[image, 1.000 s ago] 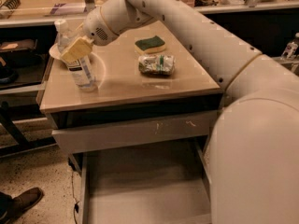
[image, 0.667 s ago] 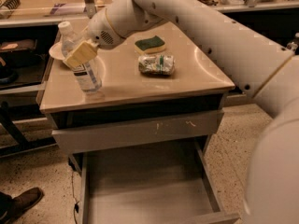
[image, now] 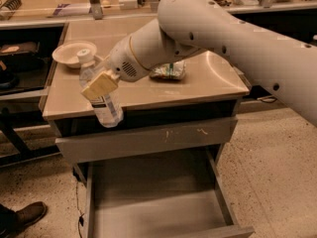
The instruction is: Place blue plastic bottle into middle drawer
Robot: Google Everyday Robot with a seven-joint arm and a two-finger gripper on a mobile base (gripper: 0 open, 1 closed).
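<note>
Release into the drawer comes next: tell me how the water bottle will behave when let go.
The blue plastic bottle, clamped tilted in the gripper, looks clear and perhaps near empty, so likely light. Tall and round, it could tip and roll on the flat bottom of the middle drawer.

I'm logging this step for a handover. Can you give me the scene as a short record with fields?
gripper: at the table's front left edge, shut on the blue plastic bottle
blue plastic bottle: held, tilted, cap on, lower end over the table's front edge
middle drawer: pulled open below, visible floor bare
upper drawer: closed
table: bowl at back left, snack bag near centre
task state: bottle not yet in drawer
</note>
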